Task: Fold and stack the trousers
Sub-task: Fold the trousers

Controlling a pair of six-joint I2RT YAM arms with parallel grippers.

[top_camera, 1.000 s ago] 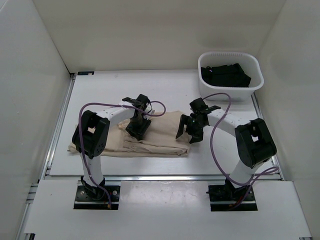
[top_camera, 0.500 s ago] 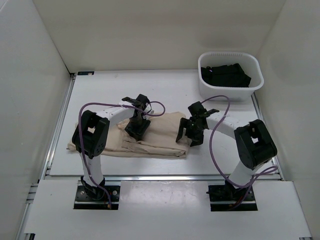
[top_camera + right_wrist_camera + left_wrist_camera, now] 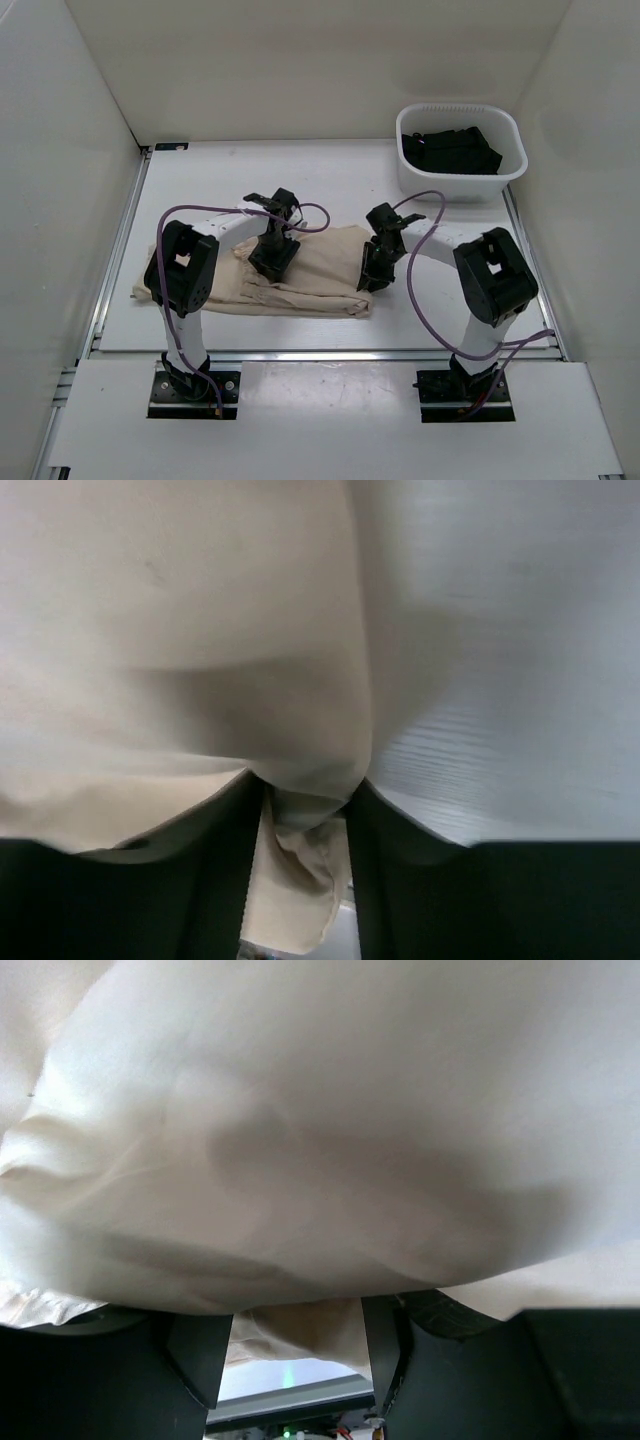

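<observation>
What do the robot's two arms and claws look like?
Both have white tubular links, chunky black joint housings and black bases. The left arm and right arm each carry a loose purple cable looping up to a black two-finger claw: left claw, right claw. No markings are readable.

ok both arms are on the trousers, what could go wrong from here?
1. The right fingers pinch only a small bunch at the edge of the trousers; it may slip out when lifted.
2. The left fingers rest part open mid-cloth over stacked layers; moving them could drag the fold apart.
</observation>
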